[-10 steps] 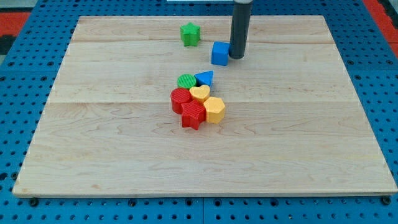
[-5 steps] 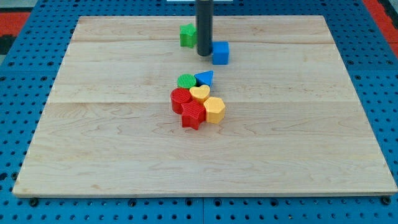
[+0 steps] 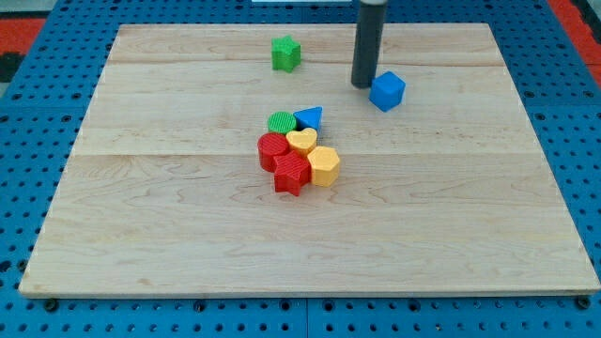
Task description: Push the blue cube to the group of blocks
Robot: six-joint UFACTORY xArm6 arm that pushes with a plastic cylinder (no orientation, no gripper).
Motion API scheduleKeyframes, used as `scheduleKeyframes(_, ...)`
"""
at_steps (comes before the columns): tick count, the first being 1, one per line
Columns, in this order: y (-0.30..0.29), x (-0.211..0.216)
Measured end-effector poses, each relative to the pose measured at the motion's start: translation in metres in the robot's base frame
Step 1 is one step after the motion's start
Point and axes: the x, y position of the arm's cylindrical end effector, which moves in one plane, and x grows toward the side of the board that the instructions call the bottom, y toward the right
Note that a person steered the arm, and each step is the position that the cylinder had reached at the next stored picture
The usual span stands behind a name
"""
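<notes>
The blue cube (image 3: 387,90) lies on the wooden board (image 3: 169,225), right of centre near the view's top. My tip (image 3: 362,84) stands just to the cube's left, close to or touching it. The group of blocks sits at the board's centre, down and to the left of the cube: a green round block (image 3: 281,122), a blue triangle (image 3: 310,118), a red round block (image 3: 272,149), a yellow heart (image 3: 301,142), a yellow hexagon (image 3: 324,166) and a red block (image 3: 292,175). The cube is well apart from the group.
A green star-like block (image 3: 286,53) lies alone near the view's top, left of my tip. A blue pegboard surface (image 3: 38,188) surrounds the board.
The blue cube has slid to the right, farther from the group. My tip swung from the cube's right to its left, then moved right with it.
</notes>
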Motion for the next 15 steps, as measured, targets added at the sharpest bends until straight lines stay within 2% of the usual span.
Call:
scheduleKeyframes(1, 0.000, 0.039)
scheduleKeyframes(3, 0.000, -0.041)
scheduleKeyframes(4, 0.016, -0.053)
scheduleKeyframes(5, 0.035, -0.016)
scheduleKeyframes(6, 0.030, 0.031)
scheduleKeyframes(7, 0.028, 0.028)
scheduleKeyframes(8, 0.056, 0.011)
scheduleKeyframes(9, 0.086, 0.028)
scheduleKeyframes(11, 0.016, 0.062)
scheduleKeyframes(12, 0.009, 0.061)
scheduleKeyframes(13, 0.047, 0.056)
scheduleKeyframes(14, 0.061, 0.073)
scheduleKeyframes(15, 0.042, 0.089)
